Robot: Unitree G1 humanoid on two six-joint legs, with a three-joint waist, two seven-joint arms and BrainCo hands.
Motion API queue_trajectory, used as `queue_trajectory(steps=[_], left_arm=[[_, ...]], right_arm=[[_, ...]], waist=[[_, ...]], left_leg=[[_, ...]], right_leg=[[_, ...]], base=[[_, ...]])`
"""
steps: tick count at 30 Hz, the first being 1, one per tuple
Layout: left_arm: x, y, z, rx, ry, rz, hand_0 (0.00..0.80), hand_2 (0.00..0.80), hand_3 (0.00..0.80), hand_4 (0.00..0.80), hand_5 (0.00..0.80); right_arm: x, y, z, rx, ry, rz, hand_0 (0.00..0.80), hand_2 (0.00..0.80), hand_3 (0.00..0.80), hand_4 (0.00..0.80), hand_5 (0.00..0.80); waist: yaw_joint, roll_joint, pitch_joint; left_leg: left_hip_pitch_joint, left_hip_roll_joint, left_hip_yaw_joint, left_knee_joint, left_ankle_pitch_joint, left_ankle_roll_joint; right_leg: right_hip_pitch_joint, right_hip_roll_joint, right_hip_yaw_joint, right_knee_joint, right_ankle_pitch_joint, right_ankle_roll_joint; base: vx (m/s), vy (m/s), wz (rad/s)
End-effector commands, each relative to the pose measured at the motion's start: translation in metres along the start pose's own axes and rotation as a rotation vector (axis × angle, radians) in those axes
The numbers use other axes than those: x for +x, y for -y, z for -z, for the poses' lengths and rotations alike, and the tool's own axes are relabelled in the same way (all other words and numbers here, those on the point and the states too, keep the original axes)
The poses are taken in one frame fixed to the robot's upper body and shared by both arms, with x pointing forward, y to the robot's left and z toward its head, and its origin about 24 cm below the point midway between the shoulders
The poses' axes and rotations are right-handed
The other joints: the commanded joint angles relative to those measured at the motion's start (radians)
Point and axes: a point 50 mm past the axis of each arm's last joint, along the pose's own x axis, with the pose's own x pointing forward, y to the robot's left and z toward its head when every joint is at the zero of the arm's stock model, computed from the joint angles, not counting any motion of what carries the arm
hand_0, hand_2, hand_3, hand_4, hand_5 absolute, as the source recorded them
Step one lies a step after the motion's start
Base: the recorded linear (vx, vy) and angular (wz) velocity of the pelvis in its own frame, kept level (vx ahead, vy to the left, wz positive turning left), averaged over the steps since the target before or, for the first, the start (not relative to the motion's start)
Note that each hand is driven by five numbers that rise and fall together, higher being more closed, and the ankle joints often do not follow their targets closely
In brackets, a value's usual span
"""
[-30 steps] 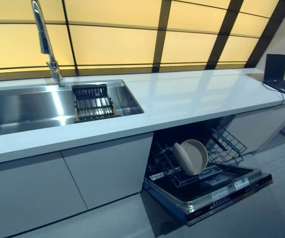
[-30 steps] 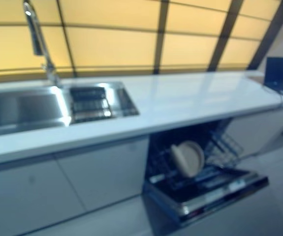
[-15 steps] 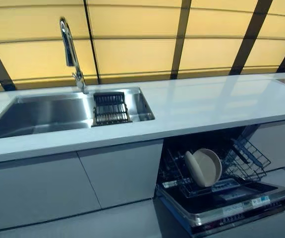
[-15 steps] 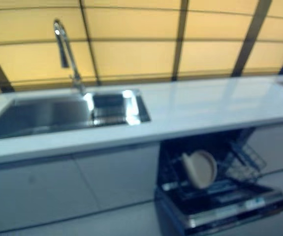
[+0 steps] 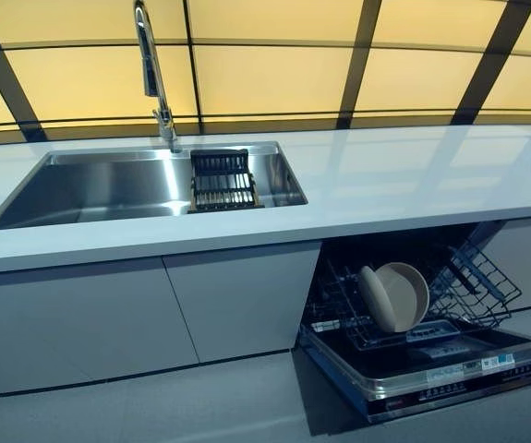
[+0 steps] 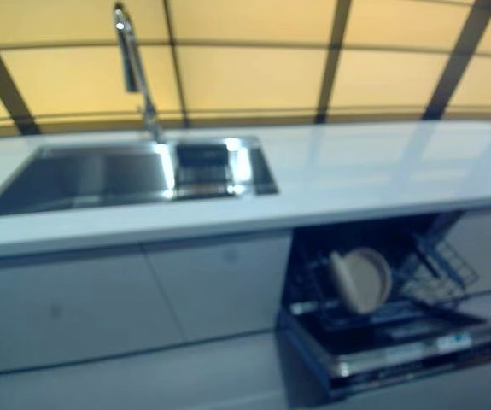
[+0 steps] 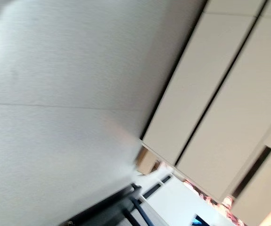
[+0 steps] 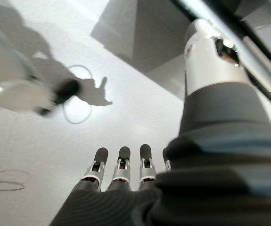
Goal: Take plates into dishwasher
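Note:
Two beige plates [image 5: 394,297] stand upright side by side in the pulled-out lower rack [image 5: 473,277] of the open dishwasher [image 5: 450,369], under the white counter [image 5: 404,175] at the right. No hand shows in the eye views. In the right wrist view my right hand [image 8: 121,169] hangs over the pale floor with straight fingers and holds nothing. The left wrist view shows floor and cabinet fronts, not the left hand.
A steel sink [image 5: 99,189] with a tall faucet [image 5: 151,65] is set in the counter at the left. A dark slotted rack [image 5: 221,180] sits at the sink's right end. White cabinet doors [image 5: 237,295] run below. The dishwasher door juts out over the floor.
The whole picture has slid to the right, so the camera has turned left. The plates, the rack and the sink have not moved.

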Motion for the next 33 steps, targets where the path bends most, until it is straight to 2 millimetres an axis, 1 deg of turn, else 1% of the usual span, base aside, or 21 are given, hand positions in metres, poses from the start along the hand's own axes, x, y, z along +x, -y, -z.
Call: queue_trajectory(steps=[1, 2, 3, 4, 6, 7, 8, 10, 11, 15, 16, 17, 19, 22, 26, 30, 33], left_arm=[[0.0, 0.003, -0.017, -0.172, 0.054, 0.007, 0.0, 0.0, 0.0, 0.0, 0.0], [-0.001, 0.006, -0.029, -0.225, 0.092, 0.023, 0.0, 0.0, 0.0, 0.0, 0.0], [-0.001, 0.006, -0.03, -0.227, 0.097, 0.026, 0.0, 0.0, 0.0, 0.0, 0.0], [-0.001, 0.009, -0.034, -0.218, 0.112, 0.034, 0.0, 0.0, 0.0, 0.0, 0.0], [-0.001, 0.014, -0.032, -0.194, 0.113, 0.041, 0.0, 0.0, 0.0, 0.0, 0.0], [-0.001, 0.015, -0.031, -0.188, 0.11, 0.04, 0.0, 0.0, 0.0, 0.0, 0.0], [-0.001, 0.014, -0.03, -0.171, 0.111, 0.042, 0.0, 0.0, 0.0, 0.0, 0.0], [-0.001, 0.015, -0.03, -0.169, 0.113, 0.042, 0.0, 0.0, 0.0, 0.0, 0.0], [-0.001, 0.016, -0.031, -0.163, 0.119, 0.042, 0.0, 0.0, 0.0, 0.0, 0.0], [-0.001, 0.017, -0.034, -0.163, 0.128, 0.04, 0.0, 0.0, 0.0, 0.0, 0.0], [-0.001, 0.017, -0.034, -0.163, 0.128, 0.04, 0.0, 0.0, 0.0, 0.0, 0.0], [-0.001, 0.018, -0.036, -0.175, 0.133, 0.048, 0.0, 0.0, 0.0, 0.0, 0.0], [-0.002, 0.019, -0.038, -0.204, 0.145, 0.059, 0.0, 0.0, 0.0, 0.0, 0.0], [-0.002, 0.027, -0.045, -0.269, 0.163, 0.099, 0.0, 0.0, 0.0, 0.0, 0.0], [-0.003, 0.036, -0.048, -0.296, 0.177, 0.135, 0.0, 0.0, 0.0, 0.0, 0.0], [-0.004, 0.047, -0.052, -0.26, 0.198, 0.173, 0.0, 0.0, 0.0, 0.0, 0.0], [-0.004, 0.047, -0.052, -0.26, 0.198, 0.173, 0.0, 0.0, 0.0, 0.0, 0.0]], right_arm=[[0.001, -0.014, 0.004, 0.072, -0.006, -0.012, 0.0, 0.0, 0.0, 0.0, 0.0], [0.001, -0.021, 0.013, 0.107, -0.027, -0.032, 0.0, 0.0, 0.0, 0.0, 0.0], [0.001, -0.022, 0.014, 0.108, -0.026, -0.032, 0.0, 0.0, 0.0, 0.0, 0.0], [0.001, -0.022, 0.017, 0.113, -0.024, -0.027, 0.0, 0.0, 0.0, 0.0, 0.0], [0.001, -0.02, 0.024, 0.143, -0.043, -0.024, 0.0, 0.0, 0.0, 0.0, 0.0], [0.001, -0.019, 0.025, 0.151, -0.046, -0.022, 0.0, 0.0, 0.0, 0.0, 0.0], [0.001, -0.016, 0.022, 0.171, -0.031, -0.016, 0.0, 0.0, 0.0, 0.0, 0.0], [0.001, -0.015, 0.021, 0.173, -0.027, -0.015, 0.0, 0.0, 0.0, 0.0, 0.0], [0.001, -0.014, 0.015, 0.191, -0.01, -0.012, 0.0, 0.0, 0.0, 0.0, 0.0], [0.001, -0.018, 0.005, 0.266, 0.026, -0.052, 0.0, 0.0, 0.0, 0.0, 0.0], [0.001, -0.018, 0.004, 0.266, 0.026, -0.052, 0.0, 0.0, 0.0, 0.0, 0.0], [0.001, -0.023, -0.002, 0.299, 0.036, -0.081, 0.0, 0.0, 0.0, 0.0, 0.0], [0.0, -0.028, -0.011, 0.335, 0.053, -0.109, 0.0, 0.0, 0.0, 0.0, 0.0], [-0.001, -0.036, -0.019, 0.347, 0.055, -0.145, 0.0, 0.0, 0.0, 0.0, 0.0], [-0.002, -0.045, -0.022, 0.374, 0.057, -0.179, 0.0, 0.0, 0.0, 0.0, 0.0], [-0.003, -0.054, -0.024, 0.428, 0.054, -0.225, 0.0, 0.0, 0.0, 0.0, 0.0], [-0.003, -0.054, -0.024, 0.428, 0.054, -0.225, 0.0, 0.0, 0.0, 0.0, 0.0]], waist=[[0.029, -0.045, 0.002], [0.038, -0.045, 0.022], [0.039, -0.045, 0.025], [0.043, -0.045, 0.032], [0.049, -0.045, 0.033], [0.049, -0.044, 0.032], [0.049, -0.039, 0.037], [0.048, -0.037, 0.039], [0.045, -0.028, 0.046], [0.035, -0.004, 0.067], [0.035, -0.004, 0.067], [0.03, 0.01, 0.079], [0.025, 0.026, 0.093], [0.019, 0.047, 0.118], [0.015, 0.066, 0.135], [0.012, 0.083, 0.15], [0.012, 0.083, 0.15]], left_leg=[[-0.024, 0.02, -0.006, 0.123, -0.109, 0.038], [-0.037, 0.04, -0.031, 0.107, -0.078, 0.021], [-0.037, 0.043, -0.034, 0.1, -0.072, 0.019], [-0.032, 0.052, -0.044, 0.077, -0.055, 0.009], [-0.014, 0.065, -0.056, 0.025, -0.026, -0.004], [-0.01, 0.068, -0.056, 0.012, -0.019, -0.007], [-0.012, 0.07, -0.057, -0.004, -0.007, -0.013], [-0.014, 0.07, -0.057, -0.008, -0.004, -0.014], [-0.018, 0.069, -0.056, -0.015, 0.004, -0.018], [-0.031, 0.064, -0.059, -0.003, 0.009, -0.021], [-0.032, 0.064, -0.059, -0.003, 0.009, -0.021], [-0.041, 0.061, -0.058, 0.001, 0.015, -0.024], [-0.057, 0.055, -0.057, 0.01, 0.016, -0.026], [-0.089, 0.045, -0.061, 0.05, 0.013, -0.03], [-0.109, 0.03, -0.066, 0.089, 0.004, -0.026], [-0.136, 0.01, -0.061, 0.148, -0.014, -0.021], [-0.136, 0.01, -0.061, 0.148, -0.014, -0.021]], right_leg=[[0.007, 0.024, -0.019, -0.053, 0.112, 0.001], [-0.006, 0.046, -0.025, -0.041, 0.098, 0.004], [-0.005, 0.048, -0.029, -0.042, 0.097, 0.003], [0.0, 0.058, -0.04, -0.052, 0.096, 0.002], [0.018, 0.071, -0.068, -0.07, 0.091, -0.005], [0.021, 0.073, -0.075, -0.072, 0.086, -0.008], [0.013, 0.076, -0.087, -0.06, 0.073, -0.014], [0.01, 0.077, -0.088, -0.056, 0.069, -0.016], [-0.001, 0.077, -0.094, -0.039, 0.055, -0.023], [-0.022, 0.075, -0.096, -0.002, 0.034, -0.034], [-0.023, 0.075, -0.096, -0.001, 0.033, -0.035], [-0.037, 0.071, -0.098, 0.016, 0.027, -0.04], [-0.06, 0.069, -0.095, 0.043, 0.015, -0.048], [-0.1, 0.06, -0.085, 0.098, -0.002, -0.06], [-0.126, 0.051, -0.07, 0.145, -0.018, -0.068], [-0.153, 0.037, -0.059, 0.201, -0.037, -0.077], [-0.153, 0.037, -0.059, 0.201, -0.037, -0.077]], base=[[-0.221, -0.439, 0.49], [-0.181, -0.321, 0.68], [-0.164, -0.321, 0.79], [-0.048, -0.234, 0.47], [-0.032, -0.245, 0.09], [-0.085, -0.173, 0.15], [-0.077, -0.105, 0.16], [-0.084, -0.055, 0.08], [-0.107, -0.057, 0.03], [-0.092, -0.048, 0.02], [-0.141, -0.016, 0.01], [-0.146, 0.005, 0.01], [-0.191, 0.023, -0.03], [-0.15, 0.045, -0.12], [-0.086, 0.074, -0.01], [-0.08, 0.081, 0.04], [0.0, 0.0, 0.0]])
